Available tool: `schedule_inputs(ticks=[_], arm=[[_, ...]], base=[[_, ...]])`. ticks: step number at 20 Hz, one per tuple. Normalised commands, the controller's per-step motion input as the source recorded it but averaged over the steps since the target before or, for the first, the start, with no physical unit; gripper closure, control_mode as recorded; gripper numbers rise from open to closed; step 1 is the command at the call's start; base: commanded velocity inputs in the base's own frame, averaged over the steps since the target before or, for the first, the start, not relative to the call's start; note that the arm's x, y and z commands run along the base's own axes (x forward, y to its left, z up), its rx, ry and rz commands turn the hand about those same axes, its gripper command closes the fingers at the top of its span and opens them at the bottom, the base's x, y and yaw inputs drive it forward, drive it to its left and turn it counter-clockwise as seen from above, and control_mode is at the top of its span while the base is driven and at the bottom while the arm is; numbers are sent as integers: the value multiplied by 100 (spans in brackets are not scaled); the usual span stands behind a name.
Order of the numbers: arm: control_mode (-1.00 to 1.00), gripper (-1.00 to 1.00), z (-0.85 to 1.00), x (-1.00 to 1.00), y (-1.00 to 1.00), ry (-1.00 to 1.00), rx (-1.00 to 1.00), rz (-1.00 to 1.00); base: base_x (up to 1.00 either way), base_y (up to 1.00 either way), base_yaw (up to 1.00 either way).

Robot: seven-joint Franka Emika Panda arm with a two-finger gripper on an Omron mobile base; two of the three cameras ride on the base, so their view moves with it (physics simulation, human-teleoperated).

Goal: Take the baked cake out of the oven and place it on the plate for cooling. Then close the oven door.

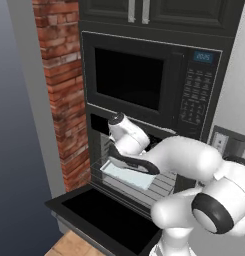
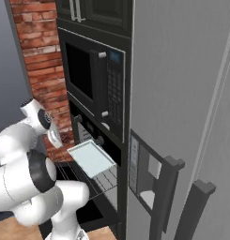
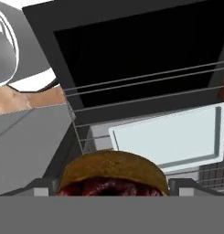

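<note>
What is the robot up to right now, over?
End effector closed on cake. Tray on pulled-out rack bare. Oven door down, open.

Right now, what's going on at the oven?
The arm is pulling the cake out of the oven. The hand has the brown cake between its fingers and appears to grip it, up off the pale tray, which lies bare on the pulled-out rack. The oven door is dropped open below. The cake is not yet set down, and the door is not yet closed.
</note>
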Motion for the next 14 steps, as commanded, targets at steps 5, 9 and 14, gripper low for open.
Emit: schedule_inputs(ticks=[5,9,14], arm=[[-100,100,90,-48,0,13,3,0],[-100,100,63,-18,0,16,4,0],[-100,100,29,0,0,9,0,0]], base=[[0,0,0],[0,0,0],[0,0,0]])
